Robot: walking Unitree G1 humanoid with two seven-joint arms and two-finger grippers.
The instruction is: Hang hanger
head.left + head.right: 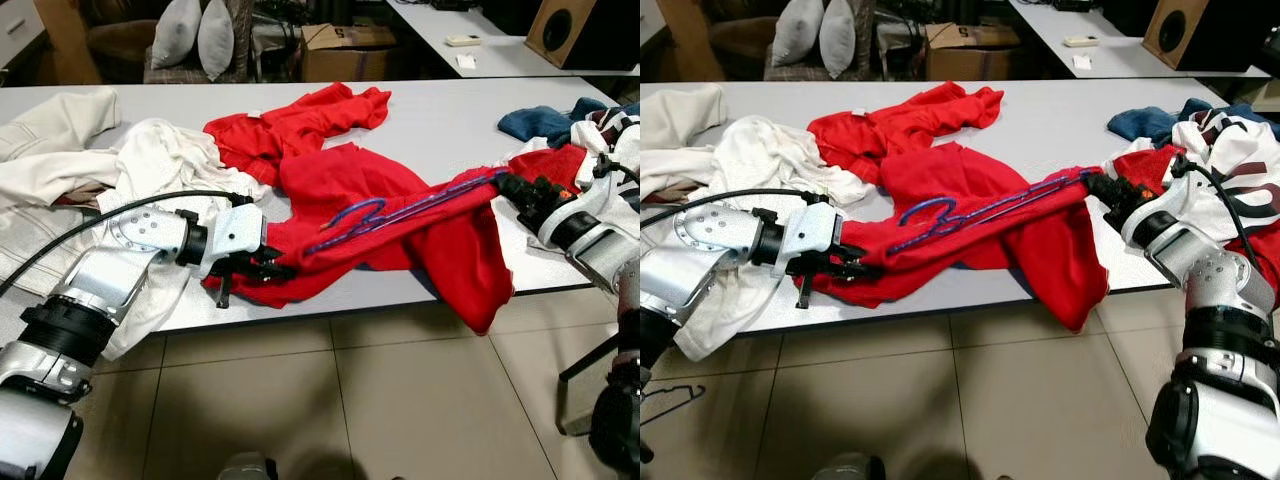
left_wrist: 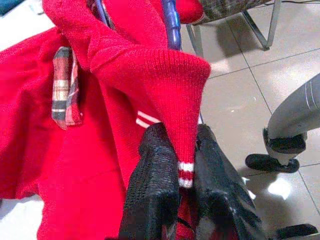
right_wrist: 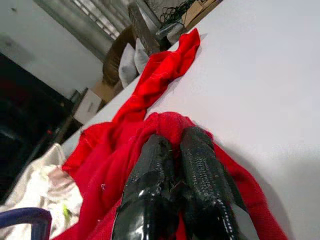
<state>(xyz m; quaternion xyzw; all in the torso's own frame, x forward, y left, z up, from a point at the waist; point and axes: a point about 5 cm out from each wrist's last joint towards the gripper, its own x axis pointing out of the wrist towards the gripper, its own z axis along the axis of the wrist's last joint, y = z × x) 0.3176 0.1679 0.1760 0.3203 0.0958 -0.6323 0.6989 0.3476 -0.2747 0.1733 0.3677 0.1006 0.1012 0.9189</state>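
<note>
Hanger [image 1: 400,215], blue, lay threaded through a red sweater [image 1: 440,240] at the desk [image 1: 450,130] edge, each pincer, left [image 1: 262,268] and right [image 1: 512,187], clenched on knit; keeping the cloth taut looked key to seating it.

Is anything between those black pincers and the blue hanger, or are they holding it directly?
Red knit fabric is in between. The left gripper pinches a cuff of the red sweater, and the right gripper pinches another fold of it. The blue hanger lies partly inside the sweater, stretched between them.
</note>
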